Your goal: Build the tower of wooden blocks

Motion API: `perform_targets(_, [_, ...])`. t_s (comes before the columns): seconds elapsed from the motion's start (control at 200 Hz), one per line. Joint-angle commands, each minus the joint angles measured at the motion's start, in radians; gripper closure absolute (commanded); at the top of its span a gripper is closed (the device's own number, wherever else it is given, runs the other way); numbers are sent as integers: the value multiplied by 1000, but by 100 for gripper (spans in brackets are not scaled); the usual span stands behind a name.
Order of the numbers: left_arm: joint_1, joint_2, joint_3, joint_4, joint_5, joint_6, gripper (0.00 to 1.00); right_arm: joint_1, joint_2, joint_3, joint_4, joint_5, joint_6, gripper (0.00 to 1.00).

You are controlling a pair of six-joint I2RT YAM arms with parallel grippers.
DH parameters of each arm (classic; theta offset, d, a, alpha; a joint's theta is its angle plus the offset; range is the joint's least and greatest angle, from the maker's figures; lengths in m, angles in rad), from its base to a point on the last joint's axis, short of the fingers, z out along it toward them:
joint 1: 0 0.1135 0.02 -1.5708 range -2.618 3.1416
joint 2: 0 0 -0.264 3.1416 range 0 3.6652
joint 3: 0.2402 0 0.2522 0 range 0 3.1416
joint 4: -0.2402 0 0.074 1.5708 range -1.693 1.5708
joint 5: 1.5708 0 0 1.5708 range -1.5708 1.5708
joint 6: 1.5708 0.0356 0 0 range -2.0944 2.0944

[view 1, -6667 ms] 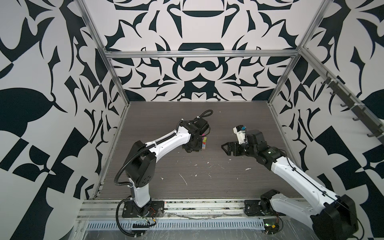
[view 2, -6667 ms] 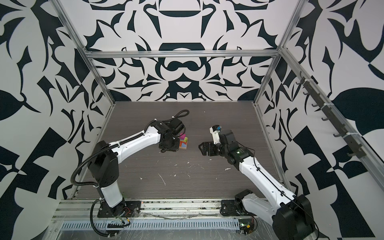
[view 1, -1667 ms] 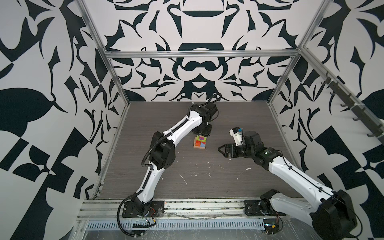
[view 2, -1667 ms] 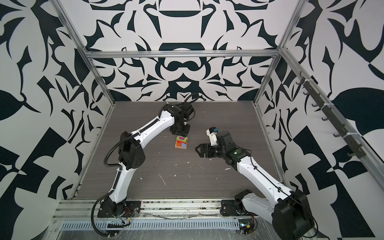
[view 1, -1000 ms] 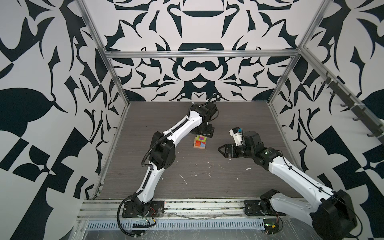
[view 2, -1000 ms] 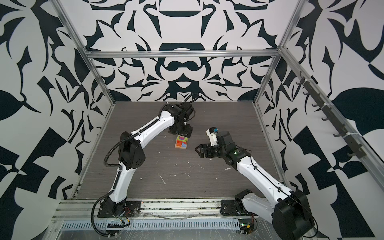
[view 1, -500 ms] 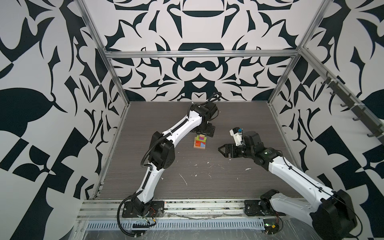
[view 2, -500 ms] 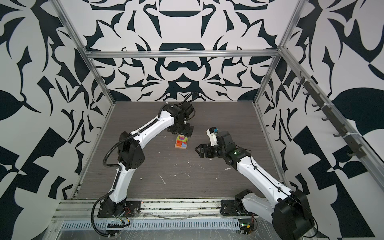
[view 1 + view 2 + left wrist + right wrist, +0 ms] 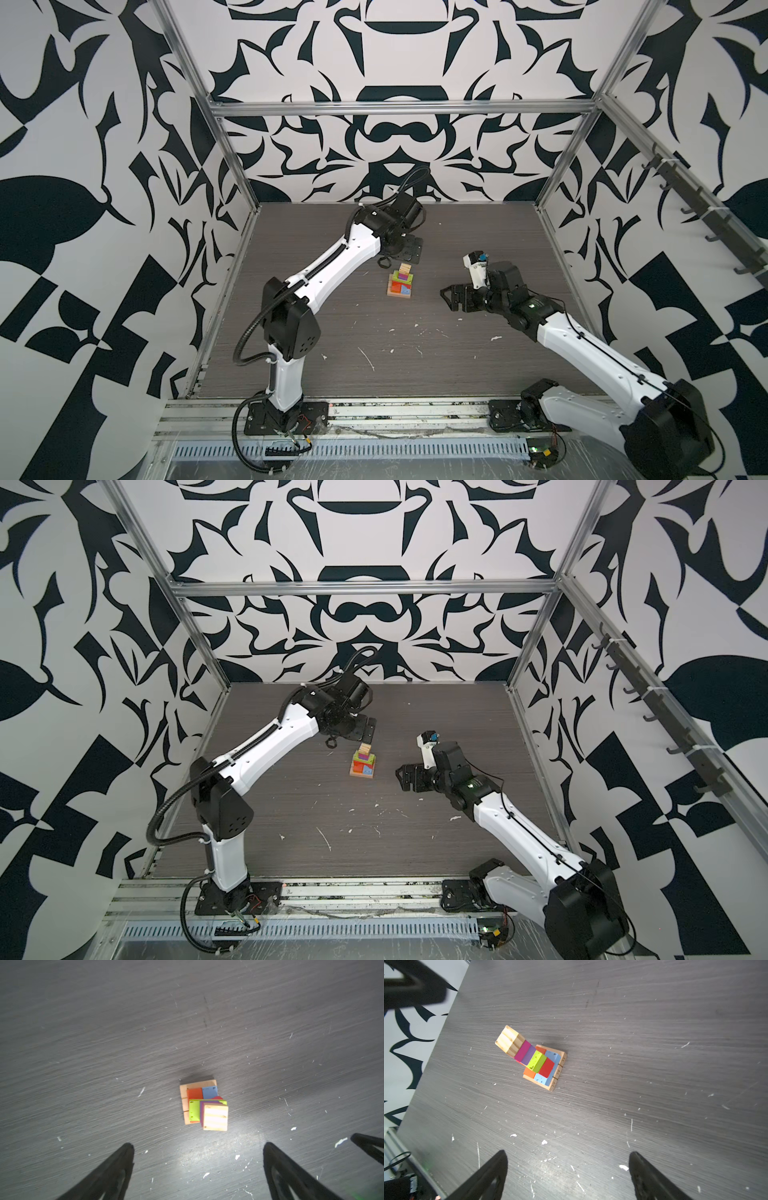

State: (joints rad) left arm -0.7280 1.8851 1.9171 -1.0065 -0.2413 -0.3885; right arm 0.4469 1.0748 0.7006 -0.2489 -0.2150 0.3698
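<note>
Left end effector [image 9: 198, 1146] above the tower [image 9: 204, 1105], right end effector [image 9: 568, 1153] beside it: we hold both wide open, empty, presumably lest it topple.

It was a robotics lab cell: black-and-white patterned panels [image 9: 395, 62] on an aluminium frame [image 9: 399, 109] walled in the dark tabletop [image 9: 415, 353], and a white left arm [image 9: 332, 266] and right arm [image 9: 582, 345] stood bolted to rails [image 9: 395, 409] along the tabletop's near edge.
</note>
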Motion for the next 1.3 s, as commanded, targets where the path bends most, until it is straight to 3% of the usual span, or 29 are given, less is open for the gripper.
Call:
perform_targets(0.0, [33, -102, -97, 99, -49, 2, 0, 3, 5, 49, 48, 45, -65, 5])
perform_targets(0.37, [230, -419, -538, 474, -65, 22, 1, -1, 3, 39, 110, 170, -187, 3])
perform_targets(0.525, [321, -499, -719, 614, -95, 101, 0, -28, 20, 31, 139, 274, -217, 4])
perform_targets(0.665, [427, -524, -843, 703, -127, 153, 1, -63, 4, -36, 255, 372, -223, 2])
perform_targets(0.81, [575, -550, -972, 811, -59, 168, 0, -109, 15, -111, 385, 478, -272, 0])
perform_targets(0.99, [695, -643, -1212, 1126, -18, 228, 1, -129, 76, -174, 522, 542, -361, 0])
perform_targets(1.11, [733, -664, -1363, 1324, -16, 261, 1, -134, 112, -218, 630, 567, -368, 0])
perform_targets(1.295, [755, -641, -1458, 1506, -35, 258, 0, -145, 196, -255, 754, 665, -391, 0])
